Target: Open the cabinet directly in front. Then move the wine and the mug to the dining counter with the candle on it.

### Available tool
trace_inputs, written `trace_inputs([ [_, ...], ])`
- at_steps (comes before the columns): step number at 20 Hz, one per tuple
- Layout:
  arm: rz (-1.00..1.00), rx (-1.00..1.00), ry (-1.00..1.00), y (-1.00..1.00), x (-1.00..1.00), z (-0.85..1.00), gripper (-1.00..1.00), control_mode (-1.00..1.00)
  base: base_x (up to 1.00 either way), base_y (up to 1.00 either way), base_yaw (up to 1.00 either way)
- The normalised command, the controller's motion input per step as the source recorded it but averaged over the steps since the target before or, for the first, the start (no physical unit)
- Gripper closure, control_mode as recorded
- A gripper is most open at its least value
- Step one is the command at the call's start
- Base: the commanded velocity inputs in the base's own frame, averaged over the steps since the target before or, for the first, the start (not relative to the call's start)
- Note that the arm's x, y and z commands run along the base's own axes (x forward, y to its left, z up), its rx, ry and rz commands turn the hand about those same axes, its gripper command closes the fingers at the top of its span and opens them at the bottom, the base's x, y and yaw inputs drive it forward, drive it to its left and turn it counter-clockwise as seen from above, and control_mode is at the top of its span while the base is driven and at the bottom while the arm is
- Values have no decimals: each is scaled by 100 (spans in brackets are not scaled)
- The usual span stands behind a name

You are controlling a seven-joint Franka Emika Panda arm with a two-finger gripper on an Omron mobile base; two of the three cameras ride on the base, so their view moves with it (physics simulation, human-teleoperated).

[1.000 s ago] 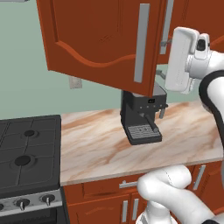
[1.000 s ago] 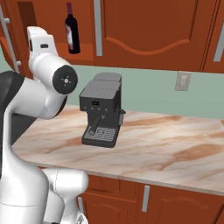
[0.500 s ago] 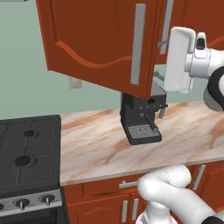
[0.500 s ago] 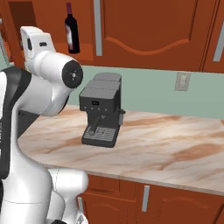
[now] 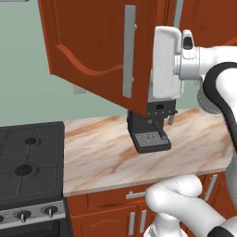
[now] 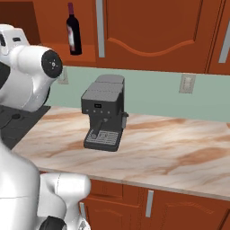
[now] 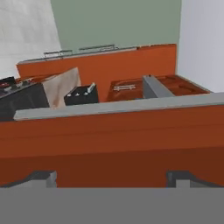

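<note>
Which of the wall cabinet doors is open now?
The left door, swung out toward the robot above the stove side. The arched-panel door right of the wine bottle remains shut.

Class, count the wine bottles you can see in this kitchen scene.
1: the wine stands upright on the open cabinet's floor, upper left of the coffee machine. Others may be hidden behind doors.

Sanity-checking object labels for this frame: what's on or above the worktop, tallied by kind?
Wine bottle: 1, the wine standing on the opened cabinet's shelf
Coffee machine: 1, on the marble worktop
Cooktop: 1, at the worktop's left end
Wall outlet: 2
Total: 5
</note>
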Motion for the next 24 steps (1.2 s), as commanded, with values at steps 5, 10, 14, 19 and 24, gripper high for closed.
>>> trace_inputs([
  [5,8,-5,0,100,-15,-10,-100,-100,0,0,0],
  [10,7,-4,0,100,-8,-23,-100,-100,0,0,0],
  [14,6,-4,0,100,-12,-26,-100,-100,0,0,0],
  [19,7,-3,0,100,-14,-25,-100,-100,0,0,0],
  [24,7,-3,0,100,-12,-17,-100,-100,0,0,0],
])
